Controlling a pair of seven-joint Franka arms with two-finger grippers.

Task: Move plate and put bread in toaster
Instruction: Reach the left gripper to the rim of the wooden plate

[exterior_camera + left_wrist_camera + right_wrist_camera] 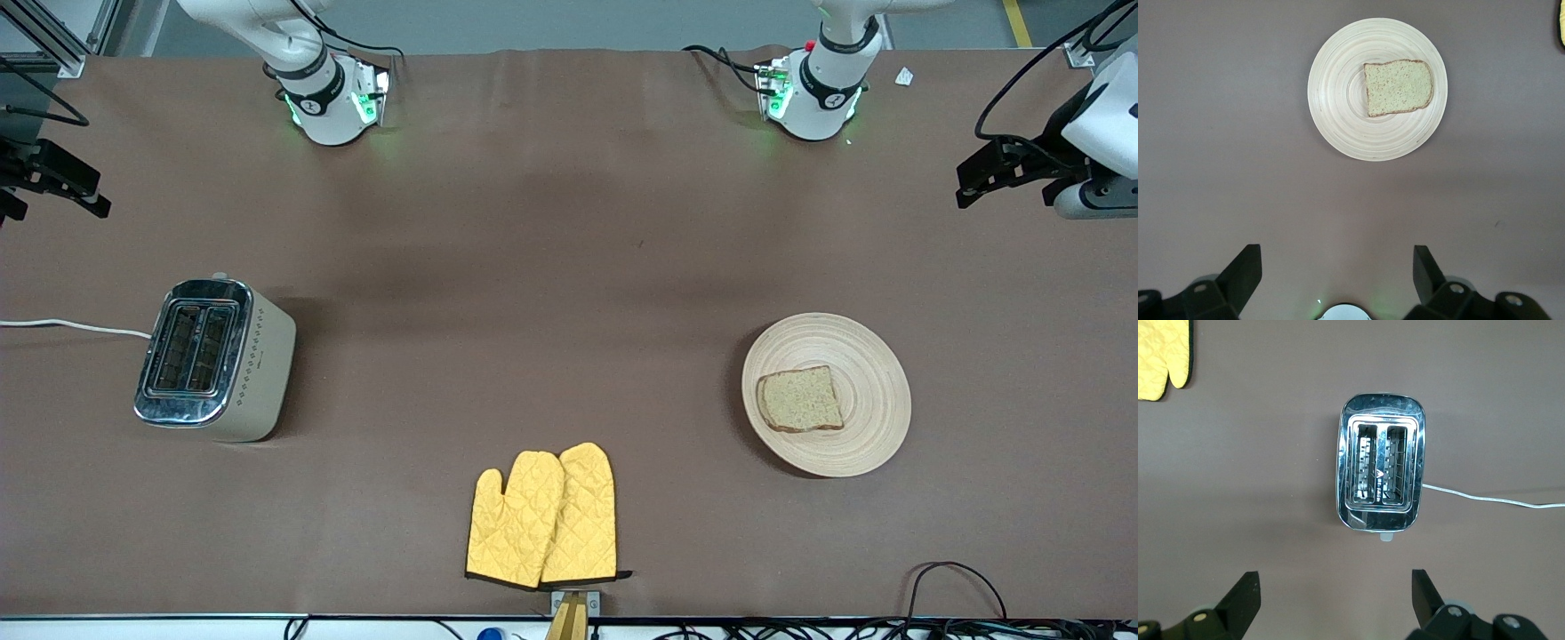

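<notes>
The pale wooden plate (867, 356) lies on the table toward the left arm's end, with the bread (799, 399) slice flat on it. The toaster (213, 356) stands toward the right arm's end, both slots empty. My left gripper (978, 182) is open and empty, up over the bare table at its end, apart from the plate. My right gripper (84, 200) is open and empty, up over the table edge at its end, apart from the toaster. The left wrist view shows its gripper (1336, 253), the plate (1338, 100) and the bread (1398, 87). The right wrist view shows its gripper (1335, 577) and the toaster (1381, 470).
Two yellow oven mitts (544, 517) lie near the front edge, between toaster and plate. The toaster's white cord (71, 326) runs off the right arm's end of the table. A black cable (951, 578) loops at the front edge. The arm bases (333, 102) stand along the back.
</notes>
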